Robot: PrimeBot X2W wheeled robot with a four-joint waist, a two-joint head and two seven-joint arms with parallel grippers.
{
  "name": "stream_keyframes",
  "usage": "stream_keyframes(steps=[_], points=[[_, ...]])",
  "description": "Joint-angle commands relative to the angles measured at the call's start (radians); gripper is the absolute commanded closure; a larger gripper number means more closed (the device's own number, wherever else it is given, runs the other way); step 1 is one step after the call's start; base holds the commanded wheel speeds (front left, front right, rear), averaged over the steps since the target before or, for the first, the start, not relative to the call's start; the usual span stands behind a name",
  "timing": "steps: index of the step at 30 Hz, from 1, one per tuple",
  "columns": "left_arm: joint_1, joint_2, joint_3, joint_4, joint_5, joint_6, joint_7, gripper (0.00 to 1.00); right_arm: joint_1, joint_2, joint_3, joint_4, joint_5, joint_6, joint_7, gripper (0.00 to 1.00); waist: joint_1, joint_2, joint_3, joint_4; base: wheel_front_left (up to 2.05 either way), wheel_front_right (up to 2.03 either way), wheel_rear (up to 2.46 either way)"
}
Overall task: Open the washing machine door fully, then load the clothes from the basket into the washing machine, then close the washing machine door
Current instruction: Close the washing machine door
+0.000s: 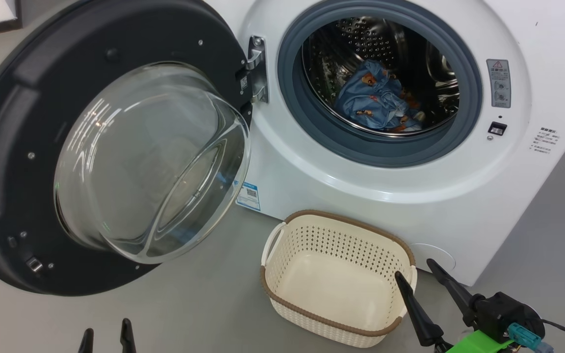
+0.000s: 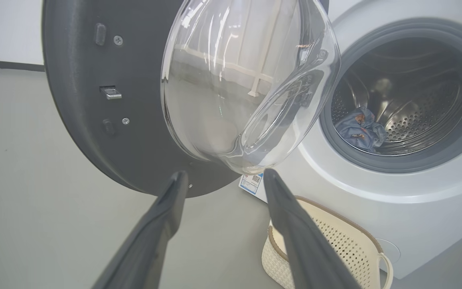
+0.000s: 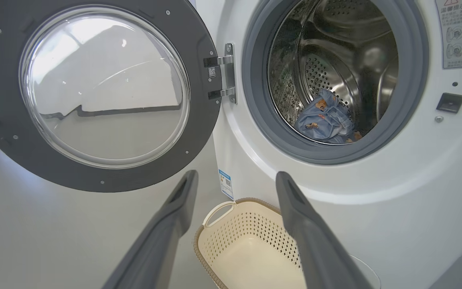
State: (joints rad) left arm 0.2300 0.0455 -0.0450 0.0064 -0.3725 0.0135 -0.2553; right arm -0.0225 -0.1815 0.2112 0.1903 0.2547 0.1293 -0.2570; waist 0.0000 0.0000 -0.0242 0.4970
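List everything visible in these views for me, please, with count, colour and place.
washing machine: one, white, behind the basket.
washing machine door: one, black with a clear glass bowl, swung open at left.
hinge: one, metal, between door and opening.
clothes: one bundle, light blue with orange prints, inside the steel drum.
basket: one, cream with a brown rim, empty, on the grey floor.
label: one, blue, machine's lower left corner.
left end effector: one, dark, open, lower left.
right end effector: one, dark, open, near the basket.
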Motion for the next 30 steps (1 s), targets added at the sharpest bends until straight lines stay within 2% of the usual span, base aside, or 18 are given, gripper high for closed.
stream_keyframes(steps=[1,2,3,4,10,12,13,17,19,22,26,30], points=[[-0.025,0.005,0.038,-0.032,-0.002,0.006,-0.006,0.00,-0.039,-0.011,0.023,-0.020,-0.001,0.001,-0.005,0.00,0.0000,0.0000,0.005,0.004,0.00,0.00,0.00],[-0.024,0.005,0.041,-0.033,-0.007,0.008,-0.006,0.00,-0.042,-0.012,0.025,-0.019,-0.001,0.001,-0.005,0.00,0.0000,0.0000,0.006,0.005,0.00,0.00,0.00],[-0.023,0.005,0.049,-0.034,-0.020,0.013,-0.006,0.56,-0.045,-0.012,0.027,-0.019,0.000,0.001,-0.005,0.00,0.0000,0.0000,0.007,0.006,0.00,0.00,0.00],[-0.023,0.005,0.061,-0.033,-0.033,0.017,-0.006,1.00,-0.046,-0.013,0.029,-0.018,0.000,0.001,-0.005,0.00,0.0000,0.0000,0.008,0.007,0.00,0.00,0.00],[-0.037,0.005,0.222,0.009,-0.164,0.020,-0.006,1.00,-0.042,-0.007,0.032,-0.016,0.004,0.001,-0.005,0.00,0.0000,0.0000,0.007,0.006,0.00,0.00,0.00],[-0.059,0.005,0.308,0.044,-0.209,0.005,-0.006,1.00,-0.035,-0.002,0.029,-0.016,0.005,0.001,-0.005,0.00,0.0000,0.0000,0.006,0.005,0.00,0.00,0.00],[-0.059,0.005,0.308,0.044,-0.209,0.005,-0.006,1.00,-0.035,-0.002,0.029,-0.016,0.005,0.001,-0.005,0.00,0.0000,0.0000,0.006,0.005,0.00,0.00,0.00],[-0.133,0.014,0.490,0.133,-0.246,-0.048,-0.006,1.00,-0.015,0.009,0.018,-0.018,0.005,0.001,-0.005,0.00,0.0000,0.0000,0.001,-0.001,0.00,0.00,0.00],[-0.189,0.046,0.564,0.182,-0.271,-0.058,-0.006,1.00,-0.006,0.014,0.009,-0.020,0.004,0.001,-0.005,0.00,0.0000,0.0000,-0.001,-0.004,0.00,0.00,0.00],[-0.283,0.135,0.644,0.271,-0.336,-0.053,0.007,1.00,0.009,0.021,0.001,-0.024,0.001,0.001,-0.005,0.00,0.0000,0.0000,-0.003,-0.009,0.00,0.00,0.00],[-0.424,0.269,0.729,0.370,-0.444,-0.045,0.078,1.00,0.011,0.024,0.002,-0.024,-0.001,0.001,-0.005,0.00,0.0000,0.0000,0.005,-0.031,0.00,0.00,0.00],[-0.571,0.356,0.796,0.488,-0.584,-0.053,0.170,1.00,0.008,0.021,0.012,-0.022,0.000,0.001,-0.005,0.00,0.0000,0.0000,0.013,-0.052,0.00,0.00,0.00]])
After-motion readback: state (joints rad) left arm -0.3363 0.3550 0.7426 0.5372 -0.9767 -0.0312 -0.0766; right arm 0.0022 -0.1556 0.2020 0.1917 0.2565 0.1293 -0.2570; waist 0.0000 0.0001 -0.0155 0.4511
